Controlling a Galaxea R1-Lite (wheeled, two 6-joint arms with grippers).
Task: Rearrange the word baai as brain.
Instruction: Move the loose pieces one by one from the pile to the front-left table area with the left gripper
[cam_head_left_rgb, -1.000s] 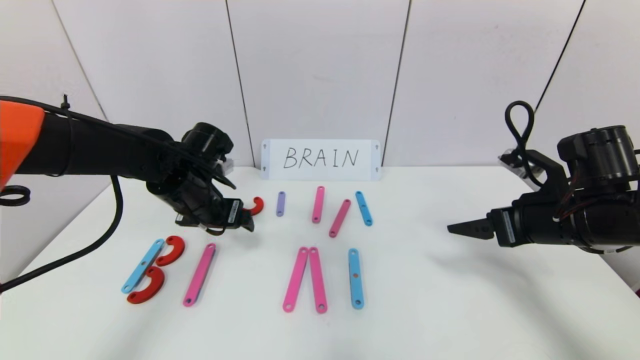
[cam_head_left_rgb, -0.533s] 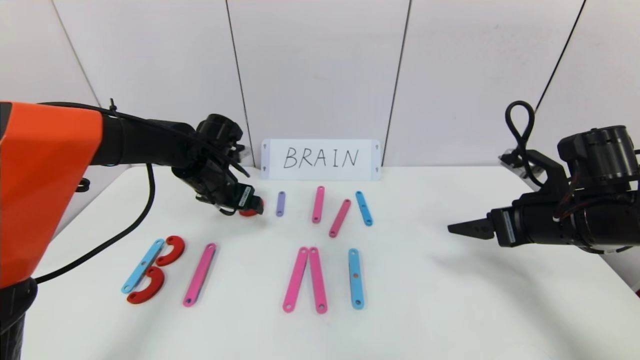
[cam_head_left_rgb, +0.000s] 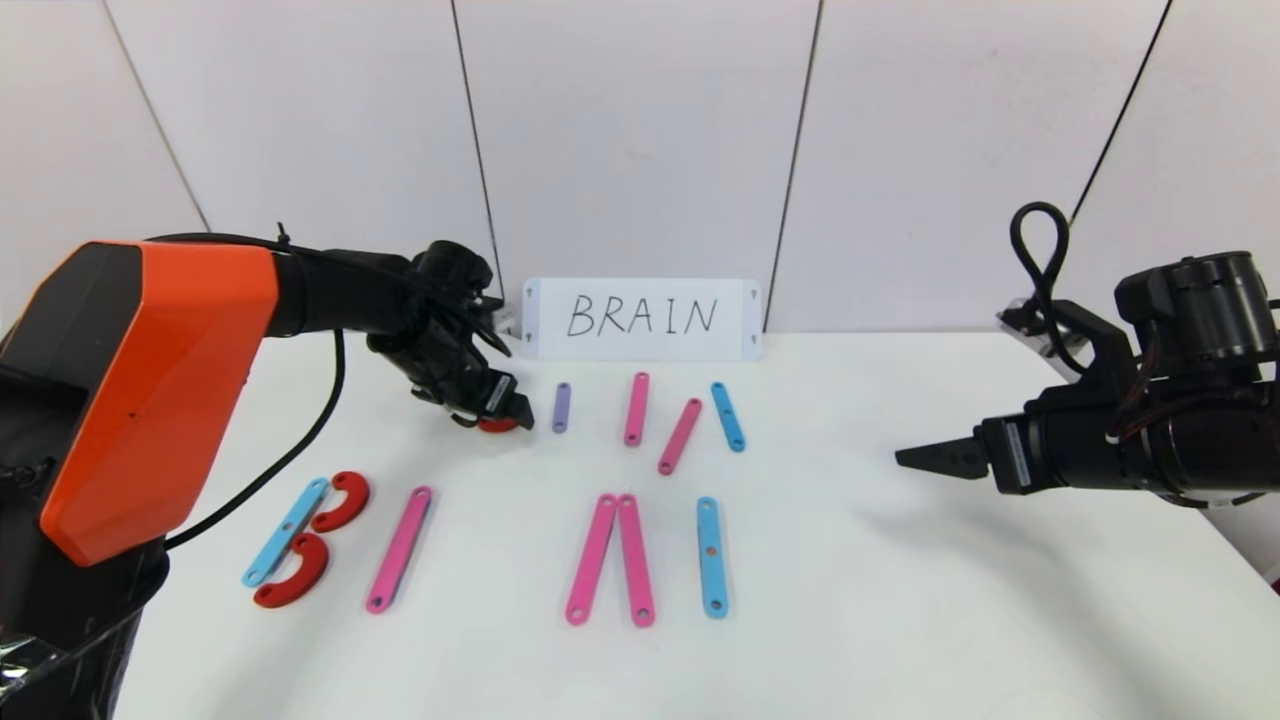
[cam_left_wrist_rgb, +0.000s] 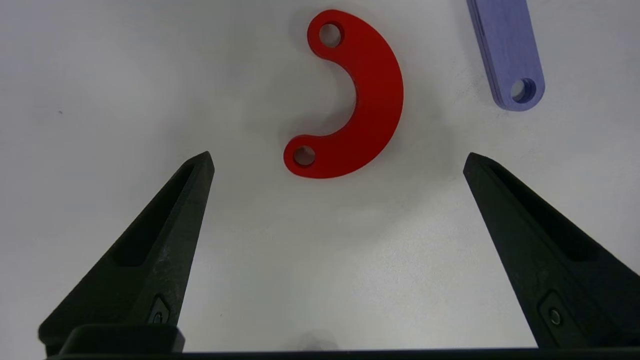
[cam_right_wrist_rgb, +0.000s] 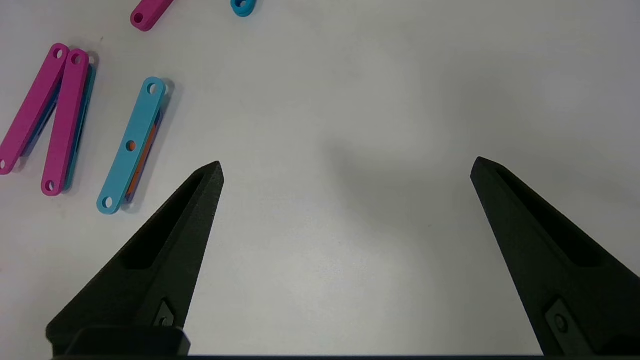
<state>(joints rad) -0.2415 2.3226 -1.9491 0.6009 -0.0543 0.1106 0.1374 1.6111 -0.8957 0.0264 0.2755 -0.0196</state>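
Note:
A front row of flat plastic letters lies on the table: a B of a blue strip (cam_head_left_rgb: 285, 531) and two red curves (cam_head_left_rgb: 340, 500), a lone pink strip (cam_head_left_rgb: 399, 549), two pink strips (cam_head_left_rgb: 610, 559) in an inverted V, and a blue strip (cam_head_left_rgb: 710, 556). My left gripper (cam_head_left_rgb: 512, 420) is open, low over a loose red curve (cam_left_wrist_rgb: 355, 100) at the back row, its tips just short of it. A purple strip (cam_left_wrist_rgb: 507, 50) lies beside that curve. My right gripper (cam_head_left_rgb: 915, 459) is open and empty, held above the table's right side.
A white card (cam_head_left_rgb: 641, 318) handwritten "BRAIN" stands against the back wall. Two spare pink strips (cam_head_left_rgb: 636, 408) and a spare blue strip (cam_head_left_rgb: 728, 416) lie in the back row right of the purple strip (cam_head_left_rgb: 561, 407). The blue strip (cam_right_wrist_rgb: 131, 145) and pink strips (cam_right_wrist_rgb: 65, 122) show in the right wrist view.
My left arm has reached forward and right, moving its gripper from the left of the loose red curve to over it. The right arm has not moved.

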